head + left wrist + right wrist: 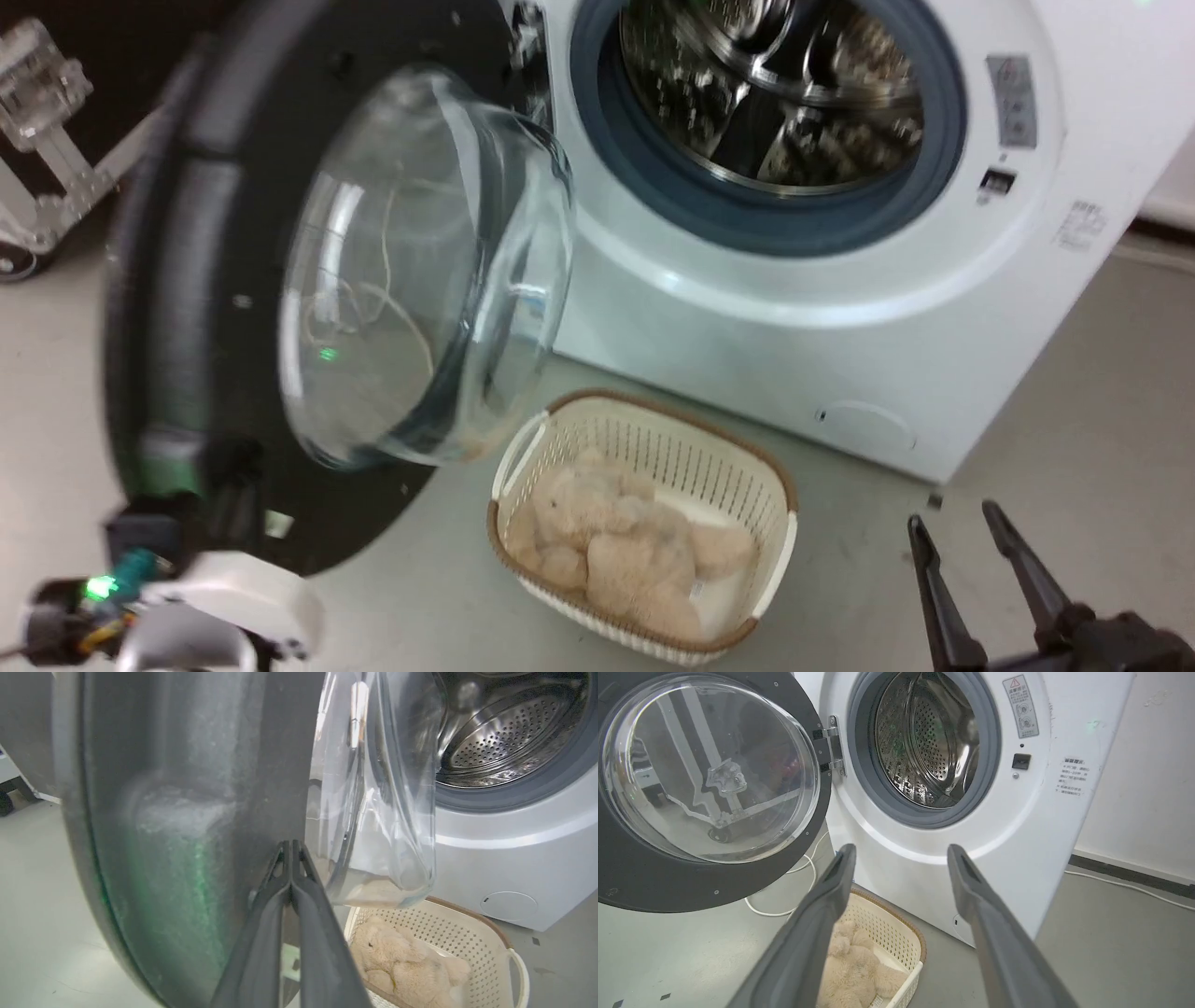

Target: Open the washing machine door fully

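So the door (187, 280) is swung well out, hanging at 9 o'clock of the drum (775, 84) in the head view, with its glass bulging back toward the machine (747, 373). The left gripper (292, 849) has its fingers pressed together with nothing between them. Its tips are right at the door's black inner face, can't tell if they actually touch. The right gripper (955, 516) sits at 5 o'clock, fingers spread wide, empty, well apart from the rest. A basket (780, 523) with a plush toy (616, 551) is on the floor (1074, 392) at 6 o'clock.
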Available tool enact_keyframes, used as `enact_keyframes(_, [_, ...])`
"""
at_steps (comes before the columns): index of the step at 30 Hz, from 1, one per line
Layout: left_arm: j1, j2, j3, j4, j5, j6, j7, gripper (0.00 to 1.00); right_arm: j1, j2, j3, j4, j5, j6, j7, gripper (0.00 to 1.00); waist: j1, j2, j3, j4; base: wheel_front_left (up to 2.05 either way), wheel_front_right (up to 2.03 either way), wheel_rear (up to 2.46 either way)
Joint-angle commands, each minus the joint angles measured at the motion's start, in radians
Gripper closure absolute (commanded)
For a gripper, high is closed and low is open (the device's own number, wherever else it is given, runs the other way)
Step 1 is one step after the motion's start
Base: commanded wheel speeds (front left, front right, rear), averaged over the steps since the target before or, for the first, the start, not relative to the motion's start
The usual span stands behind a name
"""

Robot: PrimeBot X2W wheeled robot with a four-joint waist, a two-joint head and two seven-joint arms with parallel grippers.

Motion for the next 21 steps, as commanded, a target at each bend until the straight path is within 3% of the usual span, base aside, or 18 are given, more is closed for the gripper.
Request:
enact_keyframes(1, [-0.029, 0.018, 0.027, 0.012, -0.017, 0.005, 0.004, 1.00, -0.023, 0.003, 0.000, -0.010, -0.013, 0.001, -0.004, 0.00, 0.0000, 0.0000, 0.050, -0.005, 0.00, 0.00, 0.00])
enact_keyframes(4, [-0.059, 0.055, 0.077, 0.041, -0.040, 0.002, 0.005, 1.00, -0.037, 0.003, -0.005, -0.016, -0.030, 0.001, -0.004, 0.00, 0.0000, 0.0000, 0.089, -0.018, 0.00, 0.00, 0.00])
enact_keyframes(5, [-0.100, 0.094, 0.126, 0.068, -0.064, -0.004, -0.002, 1.00, -0.050, 0.003, -0.015, -0.022, -0.046, 0.001, -0.004, 0.00, 0.0000, 0.0000, 0.126, -0.030, 0.00, 0.00, 0.00])
enact_keyframes(14, [-0.210, 0.205, 0.274, 0.273, -0.149, -0.022, -0.025, 1.00, -0.090, -0.002, -0.028, -0.036, -0.076, 0.001, -0.004, 0.00, 0.0000, 0.0000, 0.201, -0.076, 0.00, 0.00, 0.00])
enact_keyframes(21, [-0.267, 0.243, 0.302, 0.430, -0.169, -0.062, -0.135, 1.00, -0.097, -0.006, -0.035, -0.034, -0.076, 0.001, -0.004, 0.00, 0.0000, 0.0000, 0.202, -0.098, 0.00, 0.00, 0.00])
